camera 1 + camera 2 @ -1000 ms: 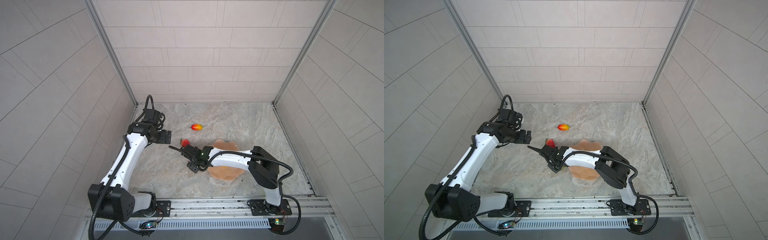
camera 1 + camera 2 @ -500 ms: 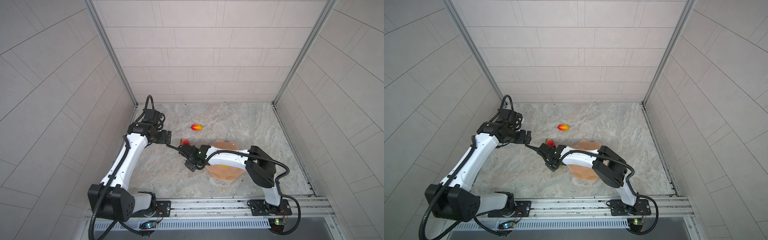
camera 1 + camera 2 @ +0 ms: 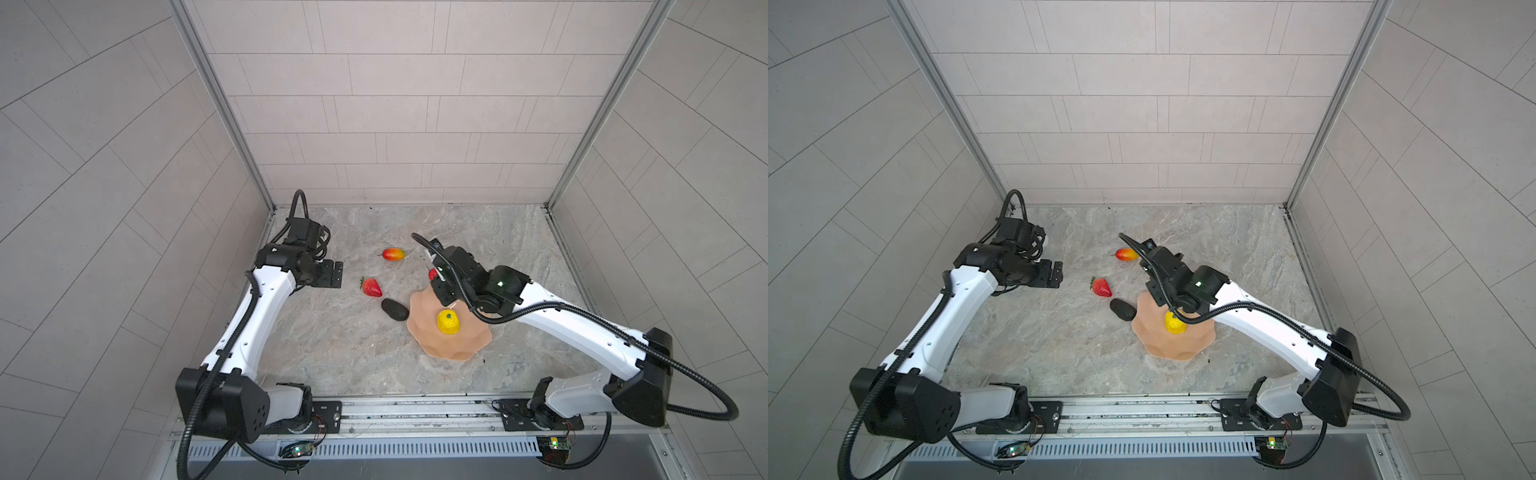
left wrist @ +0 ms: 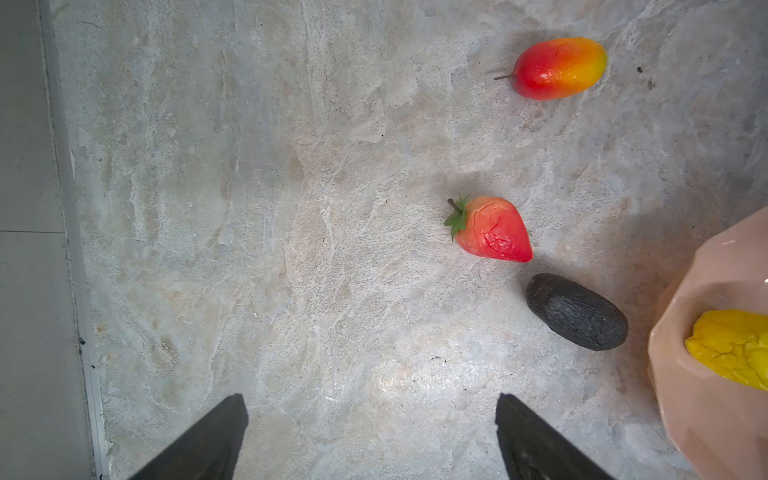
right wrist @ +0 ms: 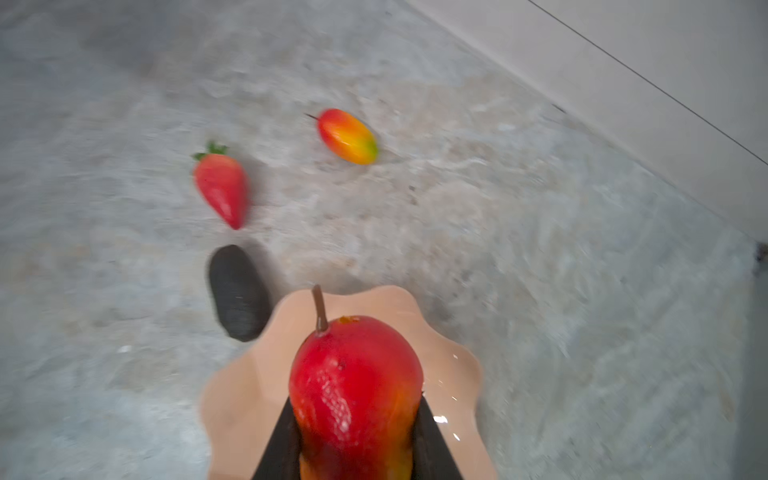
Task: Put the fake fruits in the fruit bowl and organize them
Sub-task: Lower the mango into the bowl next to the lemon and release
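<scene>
While the right gripper (image 5: 355,419) clamps a mango (image 5: 353,374) above the upper-left rim of the fruit bowl (image 3: 457,353), right of centre in both top views, placing seems underway: next move inward, lower, release.

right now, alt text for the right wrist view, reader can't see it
The right gripper clamps a red mango over the peach fruit bowl. Beyond, on the stone table, lie a dark avocado by the rim, a strawberry and a second mango.

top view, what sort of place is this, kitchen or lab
Likely a robot test cell: left arm and right arm bolted to a metal rail, panel walls enclosing a marbled table.
</scene>
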